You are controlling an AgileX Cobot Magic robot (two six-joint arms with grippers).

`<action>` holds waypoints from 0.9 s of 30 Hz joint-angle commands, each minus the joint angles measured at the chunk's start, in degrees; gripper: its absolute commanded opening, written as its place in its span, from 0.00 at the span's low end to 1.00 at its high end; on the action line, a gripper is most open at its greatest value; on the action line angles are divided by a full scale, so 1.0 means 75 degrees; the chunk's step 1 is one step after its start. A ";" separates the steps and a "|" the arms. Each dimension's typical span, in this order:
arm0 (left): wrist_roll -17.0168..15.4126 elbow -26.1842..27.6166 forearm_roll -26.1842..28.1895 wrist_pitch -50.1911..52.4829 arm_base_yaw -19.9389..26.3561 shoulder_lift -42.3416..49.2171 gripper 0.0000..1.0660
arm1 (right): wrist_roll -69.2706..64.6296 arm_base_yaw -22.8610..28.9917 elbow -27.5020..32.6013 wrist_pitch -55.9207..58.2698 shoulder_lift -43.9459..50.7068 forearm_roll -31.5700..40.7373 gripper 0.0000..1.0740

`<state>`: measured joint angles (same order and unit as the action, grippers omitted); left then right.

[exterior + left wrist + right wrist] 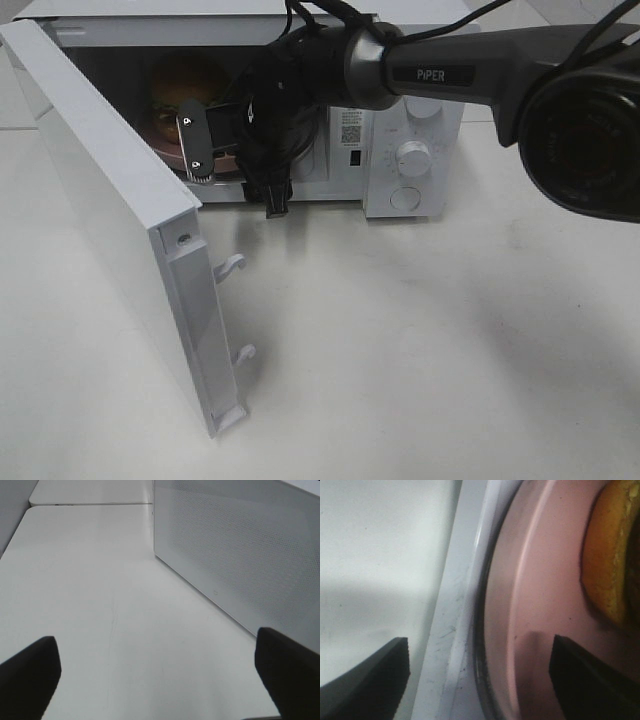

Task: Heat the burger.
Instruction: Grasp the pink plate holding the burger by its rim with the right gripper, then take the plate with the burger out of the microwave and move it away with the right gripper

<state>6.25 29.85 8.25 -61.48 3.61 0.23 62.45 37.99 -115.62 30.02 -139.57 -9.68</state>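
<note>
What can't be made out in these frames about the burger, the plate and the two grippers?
- Burger: in the exterior high view the right arm covers part of it; the right wrist view cuts it at the edge.
- Pink plate: only part of it shows; whether the right gripper touches it is unclear.
- Left gripper: only two fingertips show, apart over bare table; absent from the exterior view.
- Microwave dial markings: too small.

Pink plate (540, 605) filling the right side of the view, burger (612, 555) on it, dark fingertips (590, 680) spread apart over its rim.
</note>
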 commanded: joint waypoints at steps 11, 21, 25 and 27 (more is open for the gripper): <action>-0.0061 -0.0023 -0.0023 -0.0008 0.0023 0.0138 0.92 | -0.0107 0.0031 -0.0168 0.0550 -0.0069 -0.0023 0.00; -0.0061 -0.0023 -0.0023 -0.0008 0.0023 0.0138 0.92 | 0.0306 0.0390 0.0405 0.0688 0.0313 -0.0222 0.00; -0.0061 -0.0023 -0.0023 -0.0008 0.0023 0.0138 0.92 | 0.0672 0.0428 0.1238 0.0359 0.0726 -0.0336 0.00; -0.0061 -0.0023 -0.0023 -0.0008 0.0023 0.0138 0.92 | 0.0710 0.0428 0.1436 0.0229 0.0848 -0.0390 0.00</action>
<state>6.25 29.85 8.14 -61.48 3.61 0.29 66.92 40.79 -105.88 30.83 -133.67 -12.49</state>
